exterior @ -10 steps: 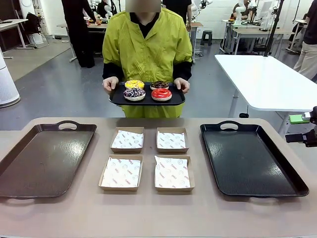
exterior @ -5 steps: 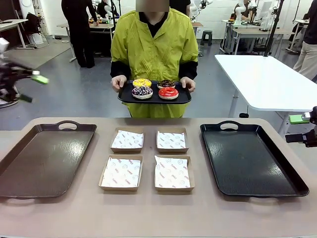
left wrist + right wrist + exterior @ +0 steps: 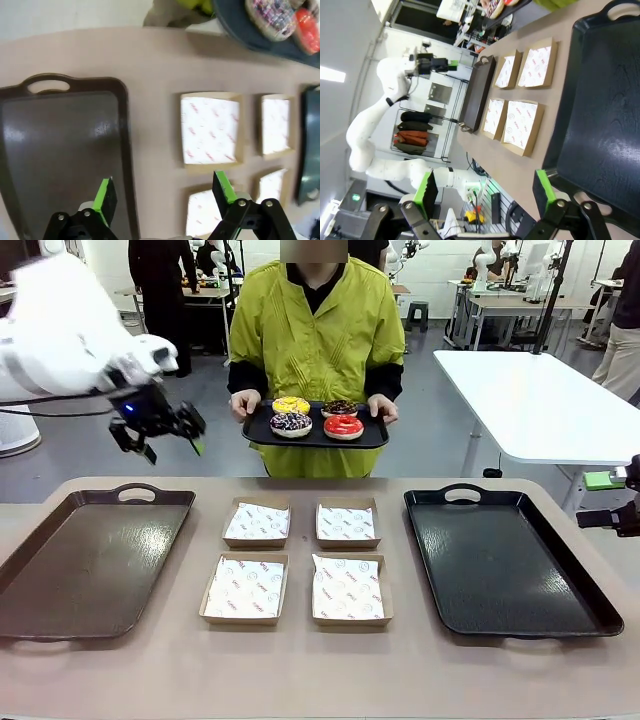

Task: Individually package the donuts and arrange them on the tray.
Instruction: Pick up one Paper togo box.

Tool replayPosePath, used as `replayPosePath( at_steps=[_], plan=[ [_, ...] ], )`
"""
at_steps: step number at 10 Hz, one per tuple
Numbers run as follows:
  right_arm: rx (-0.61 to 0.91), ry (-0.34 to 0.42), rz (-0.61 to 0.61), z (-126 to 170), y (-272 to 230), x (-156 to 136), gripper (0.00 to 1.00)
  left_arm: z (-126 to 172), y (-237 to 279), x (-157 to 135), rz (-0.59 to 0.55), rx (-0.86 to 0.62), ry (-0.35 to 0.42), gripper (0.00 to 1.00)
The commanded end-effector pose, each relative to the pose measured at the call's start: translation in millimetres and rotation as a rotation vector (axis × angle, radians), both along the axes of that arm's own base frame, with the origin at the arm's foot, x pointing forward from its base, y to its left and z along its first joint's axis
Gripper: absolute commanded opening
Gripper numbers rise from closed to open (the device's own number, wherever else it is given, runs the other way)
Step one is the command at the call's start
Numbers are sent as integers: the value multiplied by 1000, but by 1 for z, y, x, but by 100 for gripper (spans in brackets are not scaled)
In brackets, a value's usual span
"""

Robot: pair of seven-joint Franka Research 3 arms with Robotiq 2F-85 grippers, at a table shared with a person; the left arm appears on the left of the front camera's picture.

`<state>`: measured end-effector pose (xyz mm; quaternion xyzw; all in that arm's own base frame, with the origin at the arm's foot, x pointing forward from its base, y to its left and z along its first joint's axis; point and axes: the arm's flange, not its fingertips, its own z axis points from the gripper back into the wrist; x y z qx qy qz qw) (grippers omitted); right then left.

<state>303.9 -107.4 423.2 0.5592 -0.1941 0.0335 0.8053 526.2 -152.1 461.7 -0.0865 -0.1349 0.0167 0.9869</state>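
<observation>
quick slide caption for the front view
Person holds a tray of four donuts beyond four paper-lined boxes; left gripper, fingers open, hovers beside it.

Holds the white left arm [image 3: 60, 330] high at 10 o'clock in the front view, wrist bent downward, left hand [image 3: 172, 443] hanging in the air and aimed toward 5 o'clock, green-padded fingers [image 3: 105, 196] spread wide with nothing between them. Holds the right hand [image 3: 603, 500] low at the 3 o'clock edge, aimed toward 9 o'clock, likewise spread wide and empty.
</observation>
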Motion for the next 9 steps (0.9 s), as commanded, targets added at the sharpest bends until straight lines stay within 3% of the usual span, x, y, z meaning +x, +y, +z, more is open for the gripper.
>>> replayPosePath(
  at_steps=[1,4,9],
  plan=[
    [2,-1,1,0,-1,0,100,-12,-32,23,-3,123,46,100],
    [2,-1,1,0,-1,0,100,-52,-71,33,-50,164,85,100],
    [2,-1,1,0,-1,0,100,-110,-70,48,-88,116,152,100]
  ],
)
